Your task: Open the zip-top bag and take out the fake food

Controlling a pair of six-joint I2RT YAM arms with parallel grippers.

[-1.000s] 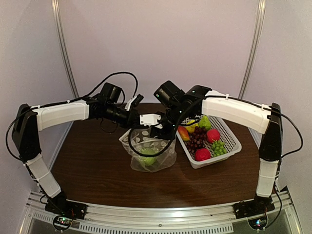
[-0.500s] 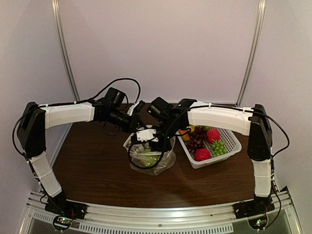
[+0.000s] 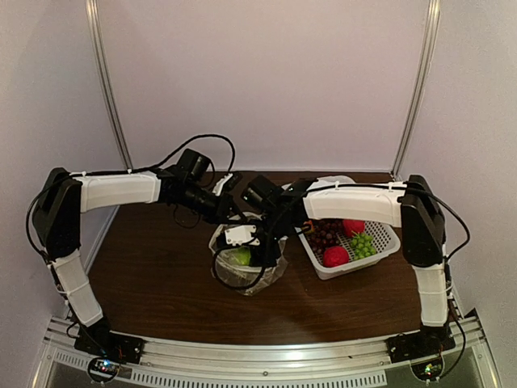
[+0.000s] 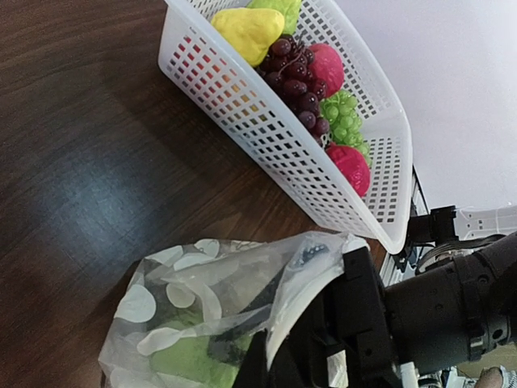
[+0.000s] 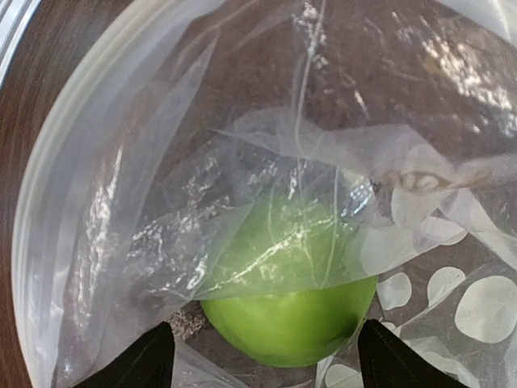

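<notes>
The zip-top bag (image 3: 245, 265), clear with white dots, stands on the table with its mouth up. My left gripper (image 3: 232, 212) is shut on its rim; in the left wrist view its black fingers (image 4: 355, 323) pinch the white zip strip of the bag (image 4: 194, 299). My right gripper (image 3: 257, 246) is down inside the bag's mouth. In the right wrist view it (image 5: 271, 360) is open, a fingertip (image 5: 145, 362) on either side of a green apple (image 5: 295, 303) lying at the bottom, a fold of plastic over the apple's upper half. The apple (image 3: 240, 256) also shows through the bag from above.
A white perforated basket (image 3: 380, 242) sits right of the bag, holding red pieces (image 3: 336, 255), green grapes (image 3: 361, 242) and dark grapes (image 3: 325, 234). In the left wrist view the basket (image 4: 266, 121) also holds a yellow pear (image 4: 249, 31). Dark wood table (image 3: 153, 275) surrounds both.
My right arm has come down and left into the bag's mouth, and its jaws have spread apart. The left gripper and the held rim have shifted slightly down.
</notes>
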